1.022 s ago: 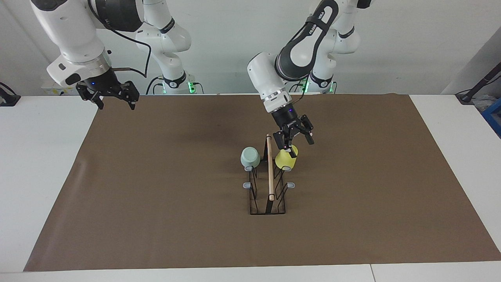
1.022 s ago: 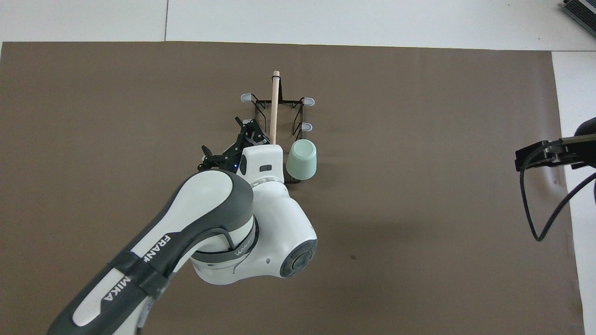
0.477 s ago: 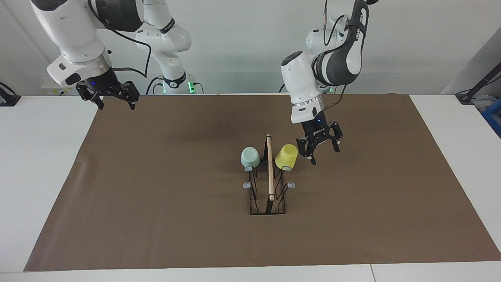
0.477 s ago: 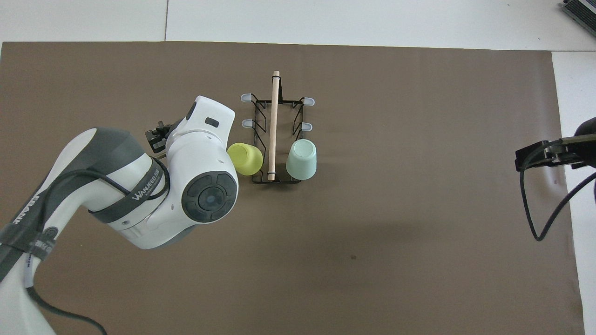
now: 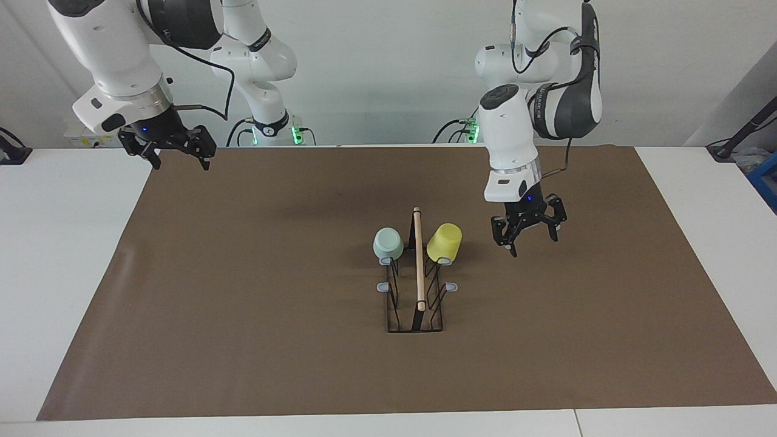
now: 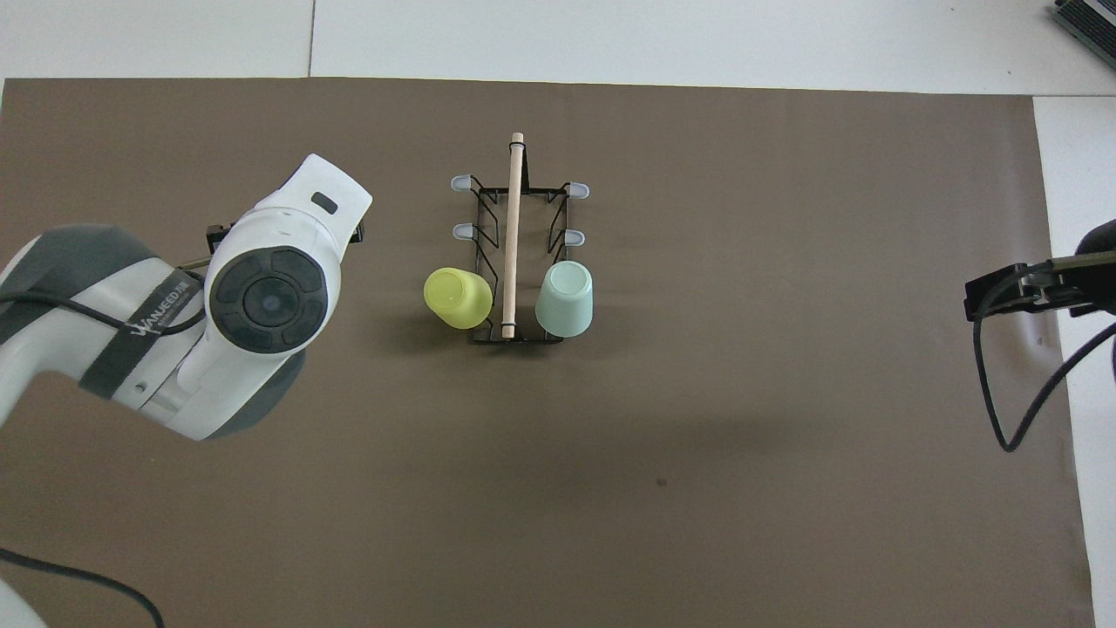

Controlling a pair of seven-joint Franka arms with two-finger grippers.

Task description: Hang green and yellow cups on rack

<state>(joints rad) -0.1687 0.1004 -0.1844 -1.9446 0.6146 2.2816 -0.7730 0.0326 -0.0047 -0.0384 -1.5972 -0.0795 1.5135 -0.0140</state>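
Hanging mouth-down on the rack are the yellow cup and green cup; beside it the left gripper is hovering released, the right gripper waiting spread, well apart.

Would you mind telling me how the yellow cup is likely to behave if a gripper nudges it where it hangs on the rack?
The yellow cup sits tilted over one peg of the rack, so it would probably swing or slip off. It looks like thin plastic, likely light. On the mat its tapered round wall would probably roll it in a curve.
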